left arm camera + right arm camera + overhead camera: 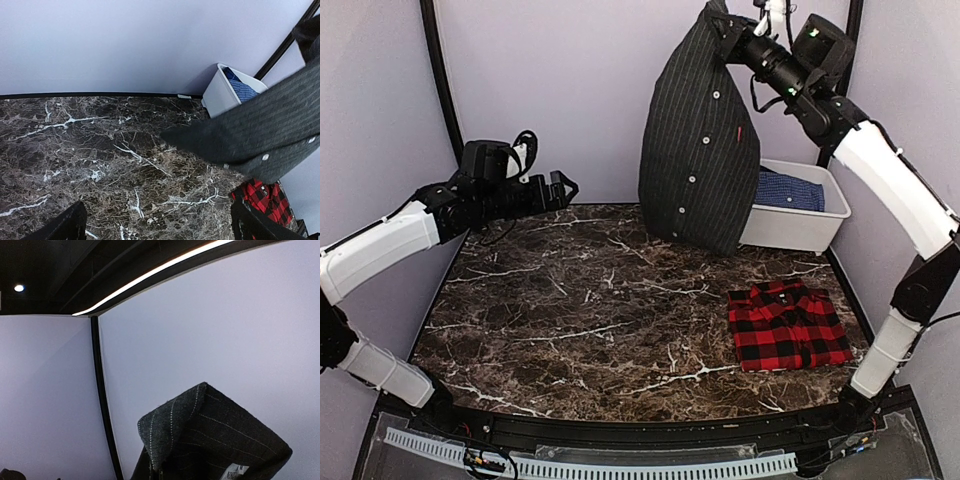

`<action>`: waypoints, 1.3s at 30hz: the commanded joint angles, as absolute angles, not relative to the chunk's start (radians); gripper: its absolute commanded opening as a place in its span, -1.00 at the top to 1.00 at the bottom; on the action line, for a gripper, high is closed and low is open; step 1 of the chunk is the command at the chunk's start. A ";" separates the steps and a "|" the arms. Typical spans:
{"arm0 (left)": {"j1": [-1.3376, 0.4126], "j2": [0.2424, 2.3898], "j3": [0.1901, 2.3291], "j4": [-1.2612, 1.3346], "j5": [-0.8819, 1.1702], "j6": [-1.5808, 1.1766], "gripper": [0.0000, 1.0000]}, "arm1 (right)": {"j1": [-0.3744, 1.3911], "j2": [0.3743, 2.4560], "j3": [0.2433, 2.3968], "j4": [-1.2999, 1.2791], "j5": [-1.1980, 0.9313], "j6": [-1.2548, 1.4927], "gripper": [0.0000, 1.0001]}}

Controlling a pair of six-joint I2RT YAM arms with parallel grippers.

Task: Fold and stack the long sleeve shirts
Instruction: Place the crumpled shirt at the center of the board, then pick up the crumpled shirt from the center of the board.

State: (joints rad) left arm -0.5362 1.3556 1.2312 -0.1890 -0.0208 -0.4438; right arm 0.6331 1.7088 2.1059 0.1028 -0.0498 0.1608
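Charcoal pinstriped button-up cloth shirt (700,150) hangs unfolded, pinched by right gripper (722,28), above dark marble table (570,300). Red-black plaid cloth shirt (788,325) lies folded front-right. Left gripper (563,189) wide, empty. Less than half done; stacking left.

The left arm (390,240) reaches in low and nearly level. The left gripper (565,190) holds nothing, its fingers (70,225) spread wide. The right arm (890,180) stretches high, wrist angled leftward. The right gripper (722,28) seems pinched on the pinstriped shirt (700,140), though cloth hides its fingertips.
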 commanded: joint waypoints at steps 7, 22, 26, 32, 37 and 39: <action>-0.513 1.311 1.208 -0.201 -0.039 -0.446 -0.98 | 0.760 1.600 1.470 0.216 -0.237 0.331 1.00; -0.483 1.390 1.060 -0.156 0.282 -0.483 -0.98 | 0.932 1.421 1.080 0.105 -0.093 0.166 -0.39; -0.485 1.435 1.026 -0.181 0.381 -0.492 -0.97 | 0.851 1.464 1.085 0.020 -0.058 0.216 -0.43; -0.526 1.482 0.966 -0.236 0.447 -0.494 -0.97 | 0.788 1.654 1.188 -0.101 -0.129 0.155 -0.41; -0.603 1.535 0.958 -0.230 0.472 -0.535 -0.96 | 0.714 1.732 1.208 -0.091 -0.152 0.154 -0.40; -0.624 1.569 0.959 -0.231 0.460 -0.553 -0.93 | 0.696 1.759 1.217 -0.107 -0.155 0.144 -0.40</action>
State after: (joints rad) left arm -0.5797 1.5318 0.9661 -0.2161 0.4305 -0.5133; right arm 0.7399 1.7367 1.1667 -0.0921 -0.1368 0.1680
